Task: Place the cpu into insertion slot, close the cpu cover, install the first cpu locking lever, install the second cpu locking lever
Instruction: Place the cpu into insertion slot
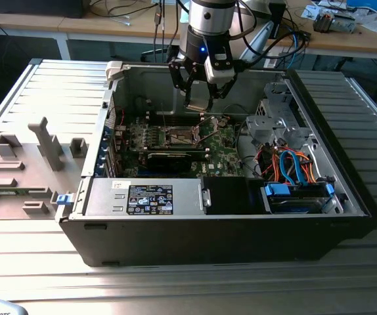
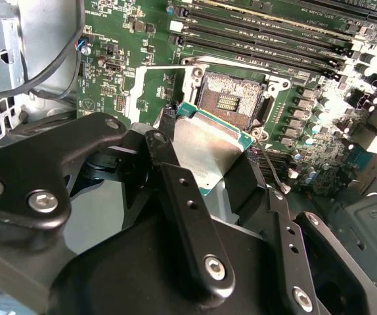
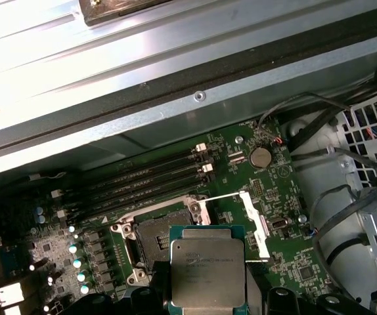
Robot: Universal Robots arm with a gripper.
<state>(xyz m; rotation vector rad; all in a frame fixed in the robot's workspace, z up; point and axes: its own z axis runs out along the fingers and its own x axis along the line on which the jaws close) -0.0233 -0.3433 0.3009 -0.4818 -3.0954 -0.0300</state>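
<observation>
you have one cpu (image 3: 208, 269) clamped between the gripper's (image 1: 199, 104) two fingers (image 2: 157, 146), held over the green motherboard (image 1: 222, 141) near its one insertion slot (image 2: 231, 98), not yet seated. the one cpu cover (image 3: 254, 223) stands swung open beside that slot.

There is one open computer case (image 1: 175, 244), and it stands on one ribbed metal surface (image 1: 18, 92). Inside it are one green motherboard (image 1: 226, 152) and one power supply (image 1: 106, 197) (with a single dark label (image 1: 150, 199)). There is one pincer (image 1: 199, 105) and one cpu (image 3: 208, 269). The board has one insertion slot (image 3: 154, 237), one cpu cover (image 3: 255, 226) and one coin cell (image 3: 261, 156). In the first wrist view, four long memory slots (image 3: 146, 177) lie side by side. At least three grey fixture blocks (image 1: 47, 141) stand at the exterior view's left.
</observation>
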